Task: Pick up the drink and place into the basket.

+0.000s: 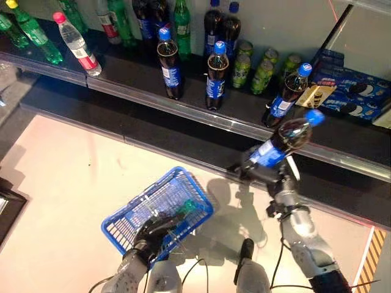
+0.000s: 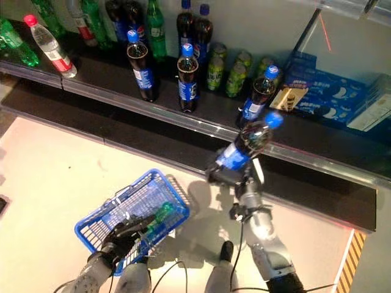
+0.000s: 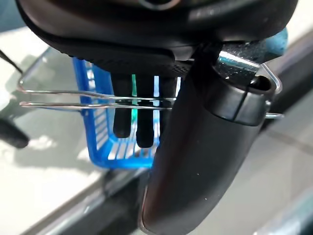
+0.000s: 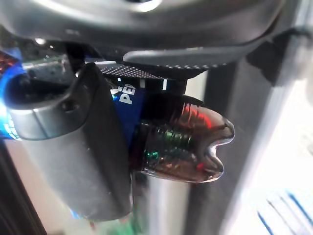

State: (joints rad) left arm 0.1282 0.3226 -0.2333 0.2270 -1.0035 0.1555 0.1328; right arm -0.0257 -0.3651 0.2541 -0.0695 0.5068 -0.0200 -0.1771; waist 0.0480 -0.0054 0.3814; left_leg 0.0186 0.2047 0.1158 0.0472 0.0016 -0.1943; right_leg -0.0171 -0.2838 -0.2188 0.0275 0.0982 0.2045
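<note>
A dark cola bottle [image 1: 284, 141] with a blue label and blue cap hangs tilted in the air, cap pointing up toward the shelf. My right hand [image 1: 259, 172] is shut on its lower half; in the right wrist view the thumb [image 4: 73, 147] presses against the bottle [image 4: 181, 142]. The blue wire basket [image 1: 122, 229] hangs to the lower left of the bottle, over the pale floor. My left hand [image 1: 156, 229] is shut on its wire handles [image 3: 73, 98]. Something green [image 1: 188, 206] lies inside the basket.
A dark shelf [image 1: 183, 107] runs across the back, its front edge just behind the held bottle. On it stand more cola bottles [image 1: 170, 64], green bottles [image 1: 30, 30], a water bottle [image 1: 78, 46], green cans [image 1: 263, 76] and blue biscuit boxes [image 1: 354, 91].
</note>
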